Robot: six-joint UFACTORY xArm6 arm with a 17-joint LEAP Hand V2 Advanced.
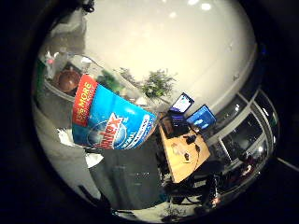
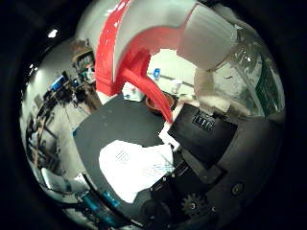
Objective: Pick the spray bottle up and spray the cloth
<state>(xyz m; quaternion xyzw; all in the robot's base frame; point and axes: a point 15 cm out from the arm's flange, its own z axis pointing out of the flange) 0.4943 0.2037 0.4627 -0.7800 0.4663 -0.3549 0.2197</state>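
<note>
The spray bottle fills the little finger side palm view with its blue, red-banded label (image 1: 112,121), close against the palm. Its red spray head and trigger (image 2: 125,53) show large in the thumb side palm view. My hand (image 2: 203,125) shows there as white and black parts, with a white finger (image 2: 211,38) curled by the spray head, so the hand is shut on the bottle. The white cloth (image 2: 134,168) lies flat on a black mat (image 2: 115,120) below the bottle, away from it.
A wooden desk (image 1: 182,154) with two lit monitors (image 1: 199,117) and a green plant (image 1: 159,84) stand in the room beyond. Cluttered shelves (image 2: 48,105) stand past the mat's edge.
</note>
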